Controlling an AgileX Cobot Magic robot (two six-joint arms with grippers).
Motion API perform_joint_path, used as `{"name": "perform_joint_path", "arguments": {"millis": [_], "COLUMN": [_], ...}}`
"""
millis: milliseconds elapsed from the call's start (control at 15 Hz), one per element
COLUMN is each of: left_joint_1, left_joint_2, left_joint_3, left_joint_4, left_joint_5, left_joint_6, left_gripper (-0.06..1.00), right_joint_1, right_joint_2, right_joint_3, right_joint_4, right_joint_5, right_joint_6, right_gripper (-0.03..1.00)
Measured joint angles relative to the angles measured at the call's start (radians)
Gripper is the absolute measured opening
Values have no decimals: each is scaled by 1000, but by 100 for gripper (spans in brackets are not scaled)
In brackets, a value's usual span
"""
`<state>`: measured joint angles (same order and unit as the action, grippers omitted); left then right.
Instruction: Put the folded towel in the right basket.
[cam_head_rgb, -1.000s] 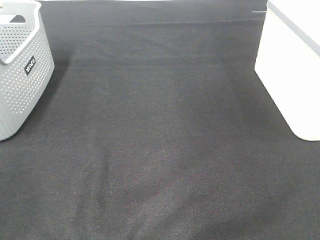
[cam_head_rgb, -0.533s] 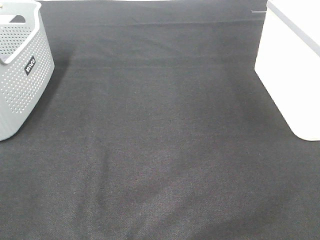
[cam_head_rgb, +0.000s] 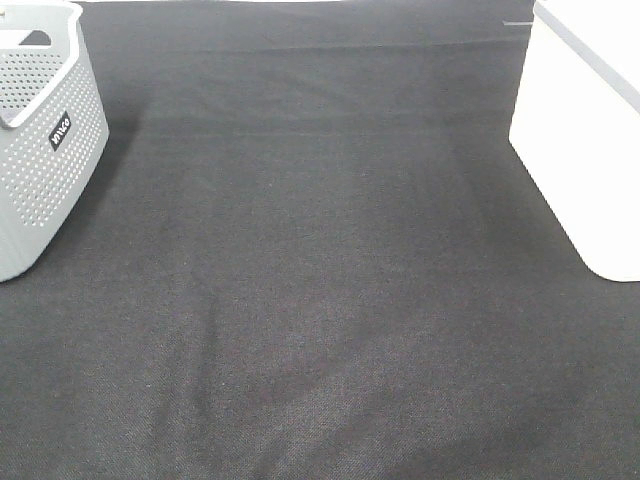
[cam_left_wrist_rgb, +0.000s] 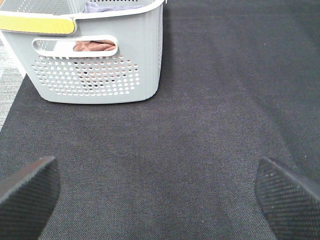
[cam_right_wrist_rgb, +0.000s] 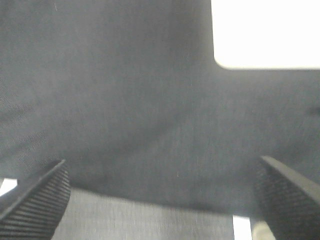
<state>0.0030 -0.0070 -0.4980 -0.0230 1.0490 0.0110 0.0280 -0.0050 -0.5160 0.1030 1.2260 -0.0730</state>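
Observation:
The right basket (cam_head_rgb: 590, 150) is white with smooth walls and stands at the table's right edge. Its corner also shows in the right wrist view (cam_right_wrist_rgb: 265, 35). No folded towel lies on the dark table cloth in any view. The inside of the white basket is hidden. My left gripper (cam_left_wrist_rgb: 157, 200) is open and empty, high over the cloth, facing the grey basket (cam_left_wrist_rgb: 95, 55). My right gripper (cam_right_wrist_rgb: 160, 200) is open and empty above the cloth near the white basket. Neither gripper shows in the exterior high view.
The grey perforated basket (cam_head_rgb: 40, 140) stands at the far left. In the left wrist view, brownish cloth (cam_left_wrist_rgb: 95, 46) shows through its handle slot and pale cloth (cam_left_wrist_rgb: 112, 7) at its rim. A dark cloth (cam_head_rgb: 320, 280) covers the table.
Nothing on the table has moved. Faint shadows near the front edge of the cloth shift slightly.

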Motion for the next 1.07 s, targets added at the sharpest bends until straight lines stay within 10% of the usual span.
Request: {"name": "perform_joint_path", "arguments": {"millis": [1067], "left_joint_1": [0], "left_joint_2": [0], "left_joint_3": [0], "left_joint_4": [0], "left_joint_5": [0], "left_joint_6": [3], "left_gripper": [99], "right_joint_1": [0], "right_joint_2": [0], "right_joint_3": [61], "right_joint_4": [-21], "right_joint_5": [-117], "right_joint_6": [-21], "right_gripper": [97]}}
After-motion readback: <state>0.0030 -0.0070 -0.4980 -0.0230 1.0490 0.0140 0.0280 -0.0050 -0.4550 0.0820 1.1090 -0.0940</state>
